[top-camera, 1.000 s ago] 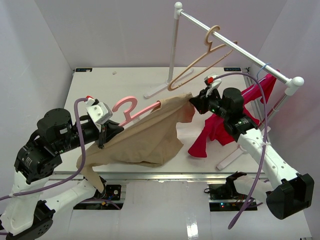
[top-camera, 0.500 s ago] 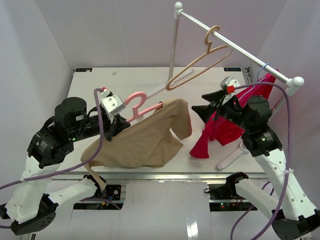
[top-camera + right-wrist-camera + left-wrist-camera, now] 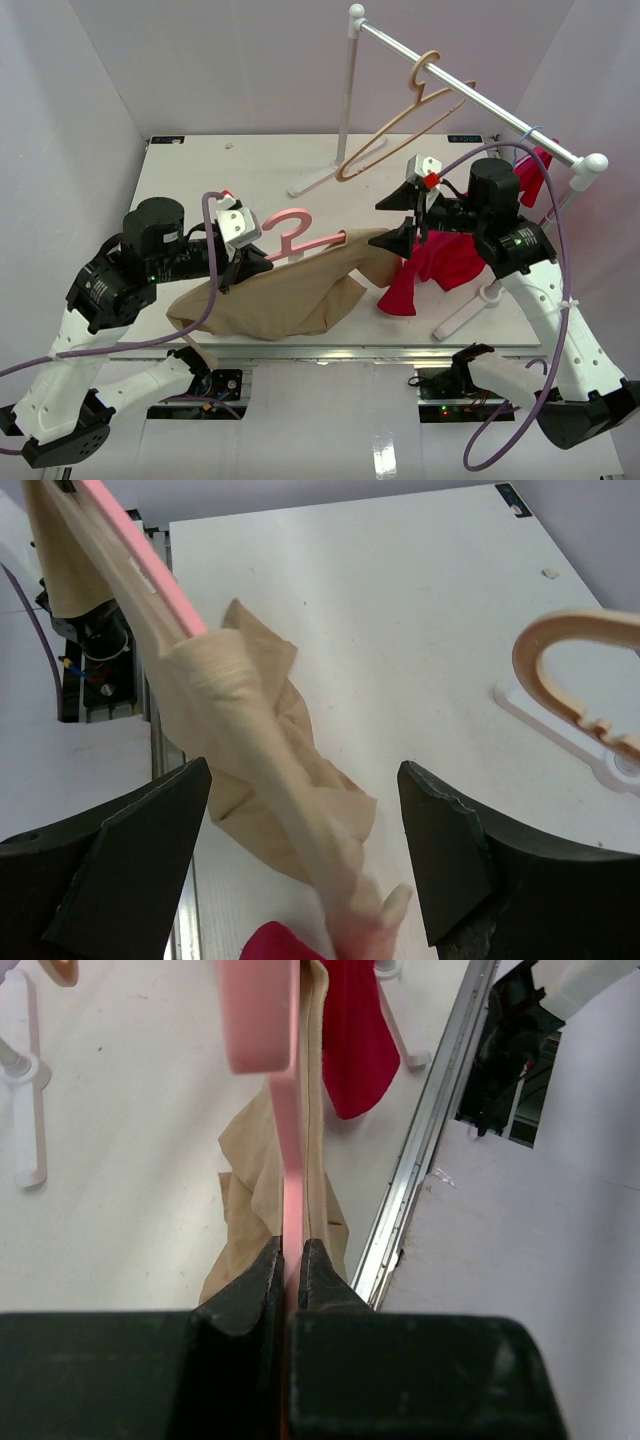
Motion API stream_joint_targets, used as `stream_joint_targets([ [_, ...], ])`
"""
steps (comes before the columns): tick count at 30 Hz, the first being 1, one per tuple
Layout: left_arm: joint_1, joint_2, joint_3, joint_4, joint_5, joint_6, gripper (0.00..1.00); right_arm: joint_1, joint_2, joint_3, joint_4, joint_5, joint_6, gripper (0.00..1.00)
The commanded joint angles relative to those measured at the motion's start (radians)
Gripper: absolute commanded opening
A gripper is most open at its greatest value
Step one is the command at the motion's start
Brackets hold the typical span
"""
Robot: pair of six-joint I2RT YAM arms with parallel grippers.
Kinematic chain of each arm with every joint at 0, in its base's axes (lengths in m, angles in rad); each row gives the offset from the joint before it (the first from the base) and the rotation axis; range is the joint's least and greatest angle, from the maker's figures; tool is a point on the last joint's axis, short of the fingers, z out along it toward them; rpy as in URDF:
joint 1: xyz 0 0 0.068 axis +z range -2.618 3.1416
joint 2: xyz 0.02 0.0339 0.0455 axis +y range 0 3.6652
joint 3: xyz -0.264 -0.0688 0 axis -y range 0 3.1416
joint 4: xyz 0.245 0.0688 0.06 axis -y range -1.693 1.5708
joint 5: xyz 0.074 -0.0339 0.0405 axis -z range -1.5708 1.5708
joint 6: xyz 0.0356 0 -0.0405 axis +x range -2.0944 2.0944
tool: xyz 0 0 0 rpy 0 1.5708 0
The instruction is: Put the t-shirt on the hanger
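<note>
In the top view the pink hanger point(image 3: 292, 228) is held near its hook by my left gripper point(image 3: 243, 264), whose jaws are shut on the thin pink bar point(image 3: 287, 1160). The tan t-shirt point(image 3: 290, 298) drapes over the hanger's right arm and sags to the table; it also shows as cloth point(image 3: 250, 1210) beneath the bar. My right gripper point(image 3: 398, 222) is open, its fingers on either side of the shirt-covered hanger end. In the right wrist view the t-shirt point(image 3: 260, 790) runs between the spread fingertips point(image 3: 140, 860) without touching them, and the hanger point(image 3: 140, 570) emerges at upper left.
A clothes rack with a metal rail point(image 3: 470, 95) stands at the back right, carrying a peach hanger point(image 3: 400, 130), a thin blue hanger point(image 3: 528, 135) and a magenta-red garment point(image 3: 440, 262) hanging just right of the shirt. The table's front edge point(image 3: 330, 348) lies close below the shirt.
My right gripper has opened, let go of the shirt's edge, pulled back, then returned to straddle the hanger end. The left arm has carried the hanger and shirt rightward.
</note>
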State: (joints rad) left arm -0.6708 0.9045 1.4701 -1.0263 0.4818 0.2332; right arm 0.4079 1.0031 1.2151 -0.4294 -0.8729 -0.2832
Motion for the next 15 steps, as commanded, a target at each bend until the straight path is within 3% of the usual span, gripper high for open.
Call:
stream_joint_targets([
  [1,-0.004,-0.041,-0.017,0.055,0.122,0.06,0.0,0.014,0.031,0.113,-0.094,-0.12,-0.123,0.82],
  [8,-0.009,0.012,0.01,0.03,0.15,0.081,0.0,0.071,0.1,0.13,-0.176,-0.224,-0.217,0.81],
  [15,-0.016,0.028,0.02,0.033,0.132,0.083,0.0,0.181,0.102,0.077,-0.21,-0.193,-0.273,0.78],
])
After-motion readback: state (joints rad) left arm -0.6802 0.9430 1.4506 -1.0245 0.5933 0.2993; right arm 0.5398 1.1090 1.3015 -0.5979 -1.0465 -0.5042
